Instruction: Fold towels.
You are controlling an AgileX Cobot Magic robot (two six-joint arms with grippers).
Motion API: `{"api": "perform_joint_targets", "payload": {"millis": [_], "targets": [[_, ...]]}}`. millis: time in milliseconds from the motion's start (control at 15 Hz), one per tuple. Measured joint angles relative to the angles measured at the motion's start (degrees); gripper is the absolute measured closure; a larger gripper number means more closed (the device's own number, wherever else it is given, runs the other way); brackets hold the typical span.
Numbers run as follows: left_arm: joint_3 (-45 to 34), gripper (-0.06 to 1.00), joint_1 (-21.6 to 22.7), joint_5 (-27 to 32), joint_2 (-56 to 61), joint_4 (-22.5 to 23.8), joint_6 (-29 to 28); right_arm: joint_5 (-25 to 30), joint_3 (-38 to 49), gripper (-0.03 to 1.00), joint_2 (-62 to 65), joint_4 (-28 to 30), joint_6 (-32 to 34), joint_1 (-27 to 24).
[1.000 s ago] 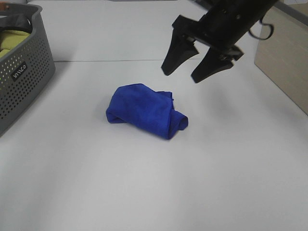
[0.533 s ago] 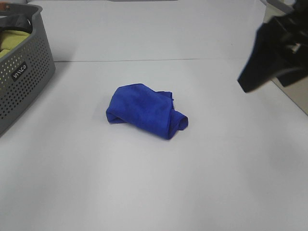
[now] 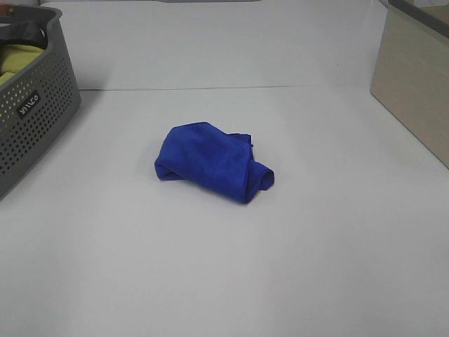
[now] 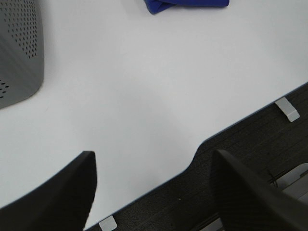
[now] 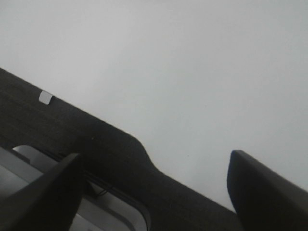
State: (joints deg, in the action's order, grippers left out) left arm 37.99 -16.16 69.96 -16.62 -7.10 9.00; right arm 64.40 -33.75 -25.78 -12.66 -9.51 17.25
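Note:
A royal-blue plush towel (image 3: 210, 161) lies crumpled in a loose bundle on the white table (image 3: 280, 267), a little left of the middle. A part of it shows at the edge of the left wrist view (image 4: 185, 5). No white tag shows. Neither arm is in the exterior high view. My left gripper (image 4: 154, 192) is open and empty over the table's near edge, far from the towel. My right gripper (image 5: 154, 192) is open and empty over the table's edge; the towel is out of its view.
A grey perforated basket (image 3: 31, 105) with yellow and dark cloth inside stands at the left edge; its wall also shows in the left wrist view (image 4: 19, 53). A beige box (image 3: 414, 84) stands at the far right. The dark floor (image 4: 260, 154) lies beyond the table's edge.
The right arm, which hung open above the towel's far right, has swung right and left the exterior high view. The towel has not moved.

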Motion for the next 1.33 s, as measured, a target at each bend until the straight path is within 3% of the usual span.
{"api": "perform_joint_targets", "payload": {"millis": [400,867,933,1000,1133,1333], "targets": [[-8.9,0.30,0.0,-8.4,5.3,-2.5,6.6,-2.4,4.6,0.20,15.2,7.1,3.0,0.0],[-8.9,0.30,0.1,-8.9,5.3,-3.2,8.1,-2.8,4.7,0.20,15.4,7.4,3.8,0.0],[-8.9,0.30,1.1,-8.9,5.3,-3.2,8.1,-2.8,4.7,0.20,15.4,7.3,3.8,-0.4],[-8.9,0.30,4.8,-8.9,5.4,-3.2,8.1,-2.8,4.7,0.20,15.4,7.0,3.8,-2.4],[-8.9,0.30,11.2,-9.1,7.8,-3.2,8.1,-2.8,4.7,0.20,16.1,6.9,3.8,-9.1],[-8.9,0.30,15.6,-9.2,13.5,-3.2,8.1,-2.9,4.7,0.20,19.1,6.9,3.8,-14.6]]}}
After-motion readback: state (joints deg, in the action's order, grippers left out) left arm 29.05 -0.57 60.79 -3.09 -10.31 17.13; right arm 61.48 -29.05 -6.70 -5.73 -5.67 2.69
